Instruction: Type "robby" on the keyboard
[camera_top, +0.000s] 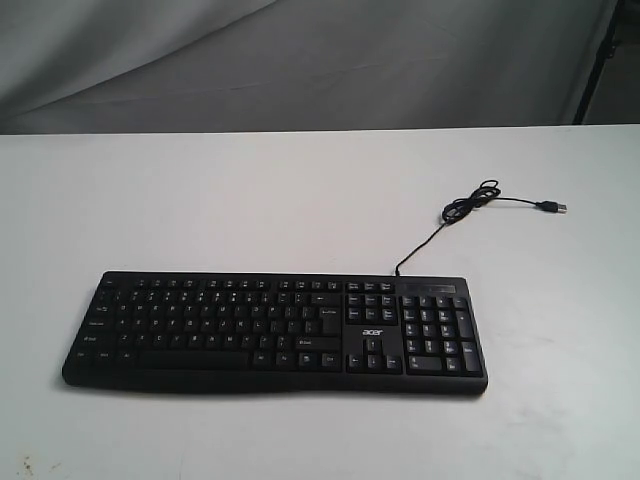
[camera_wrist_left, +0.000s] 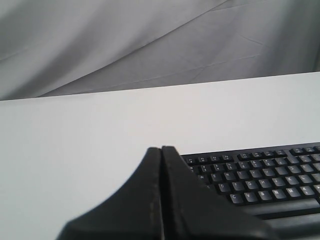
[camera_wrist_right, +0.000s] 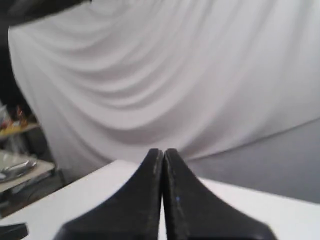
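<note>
- Left black gripper (camera_wrist_left: 161, 149): jaws pressed together, empty, held above the table beside the keys.
- Right black gripper (camera_wrist_right: 163, 151): same, facing the grey cloth.
- Wide flat black wired keyboard (camera_top: 275, 332): flat on the white table (camera_top: 300, 190).
- Step: probably approaching "r"; the next move needs the tip over that key alone.

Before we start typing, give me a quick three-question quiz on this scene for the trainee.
1. True or false: the left gripper and right gripper are both shut.
2. The plug is: A) in a socket, B) loose on the table, C) under the keyboard.
3. Which wrist view shows the keyboard?
Key: 1 true; 2 B; 3 left.
</note>
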